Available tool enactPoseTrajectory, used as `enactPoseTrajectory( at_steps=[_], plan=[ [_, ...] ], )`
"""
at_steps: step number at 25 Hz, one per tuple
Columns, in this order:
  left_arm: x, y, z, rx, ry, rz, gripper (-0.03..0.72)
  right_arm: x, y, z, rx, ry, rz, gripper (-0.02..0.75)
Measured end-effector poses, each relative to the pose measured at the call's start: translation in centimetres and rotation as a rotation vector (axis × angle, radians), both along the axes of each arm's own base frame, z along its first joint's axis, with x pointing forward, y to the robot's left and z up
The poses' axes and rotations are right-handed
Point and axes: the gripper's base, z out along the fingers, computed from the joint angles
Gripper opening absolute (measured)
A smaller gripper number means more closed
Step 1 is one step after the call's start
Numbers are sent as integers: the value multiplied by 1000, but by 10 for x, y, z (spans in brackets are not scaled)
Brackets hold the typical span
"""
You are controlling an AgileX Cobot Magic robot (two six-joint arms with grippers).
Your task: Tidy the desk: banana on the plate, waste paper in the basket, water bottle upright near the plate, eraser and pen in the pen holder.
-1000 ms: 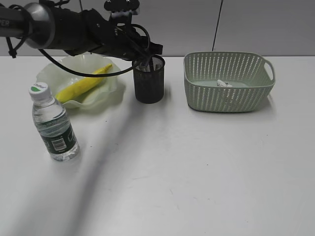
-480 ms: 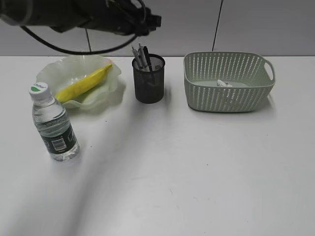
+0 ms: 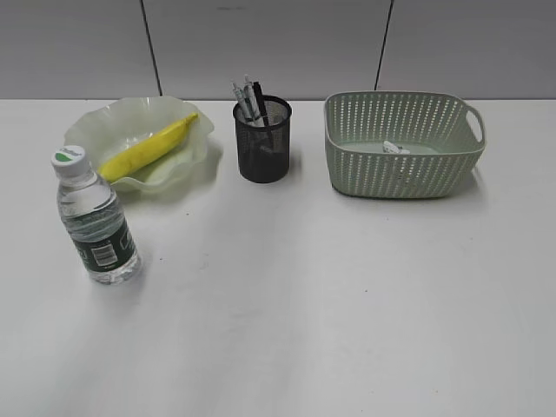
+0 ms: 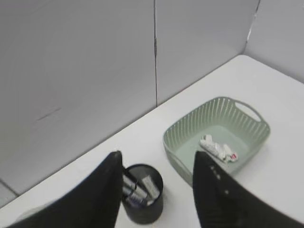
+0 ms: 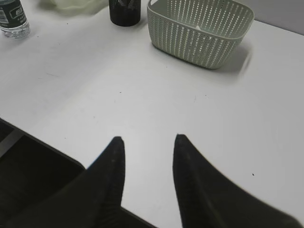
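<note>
Even, diffuse overhead light, bright, no hard glare. Exterior view sharp: desk [image 3: 347, 304] reads clean white, soft short shadows under the basket [image 3: 404, 148] and pen holder [image 3: 262, 139], faint highlights on the water bottle [image 3: 94, 221]. Left wrist view is soft overall, left tool [image 4: 156, 161] fingers blurred, near-black, no detail. Right wrist view sharper on the desk surface, basket shadow falls to its right; right tool [image 5: 147, 142] fingers dark, slightly out of focus.
</note>
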Motion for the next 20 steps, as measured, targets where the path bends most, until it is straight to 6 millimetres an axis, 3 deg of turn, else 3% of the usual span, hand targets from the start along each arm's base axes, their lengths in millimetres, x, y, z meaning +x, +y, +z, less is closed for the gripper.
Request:
enactPoseTrajectory(
  at_steps=[7, 11, 14, 17, 20],
  plan=[
    [-122, 80, 75, 92, -5, 112, 356, 0, 0, 0, 0, 0, 0, 286],
    [-201, 132, 93, 73, -30, 222, 356, 0, 0, 0, 0, 0, 0, 286],
    [-253, 164, 85, 19, -80, 270, 356, 0, 0, 0, 0, 0, 0, 286],
    [-292, 185, 56, -7, -96, 279, 356, 0, -1, 0, -6, -4, -5, 286],
    [-317, 198, 15, -4, -84, 282, 356, 0, -1, 0, -7, -5, -6, 286]
  ],
)
